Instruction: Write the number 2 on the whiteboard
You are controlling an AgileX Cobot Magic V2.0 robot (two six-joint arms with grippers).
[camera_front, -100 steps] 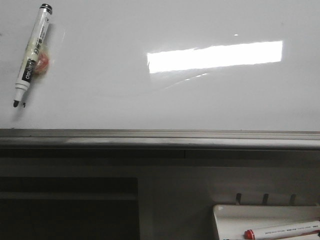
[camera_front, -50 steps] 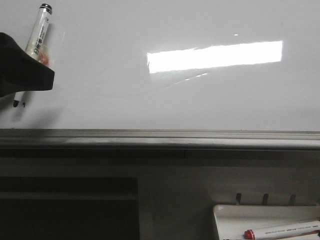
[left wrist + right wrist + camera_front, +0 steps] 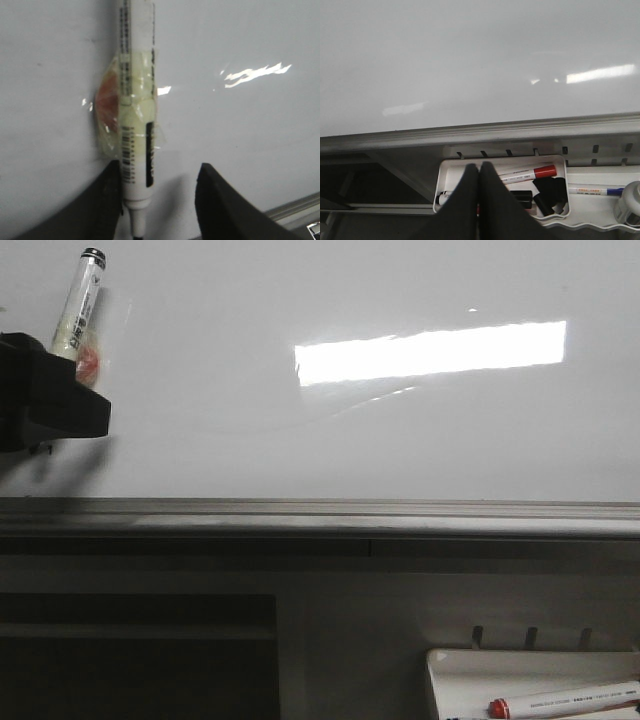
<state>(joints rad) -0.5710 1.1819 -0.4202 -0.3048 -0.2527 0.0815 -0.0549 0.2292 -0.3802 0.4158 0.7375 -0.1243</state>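
1. The left pincer, absent from the front view earlier, had moved in from the left edge and now straddled the lower barrel of the black marker lying on the whiteboard.
2. Its fingers stood apart, 1 on each side of the marker near the tip; the left one looked to be touching the barrel, the other stood clear of it.
3. A yellowish taped pad clung to the marker's middle.
4. The right pincer stayed pressed together on nothing above the white tray holding a red marker.
5. No number 2 was yet on the whiteboard; writing apparently awaited a firm grip.
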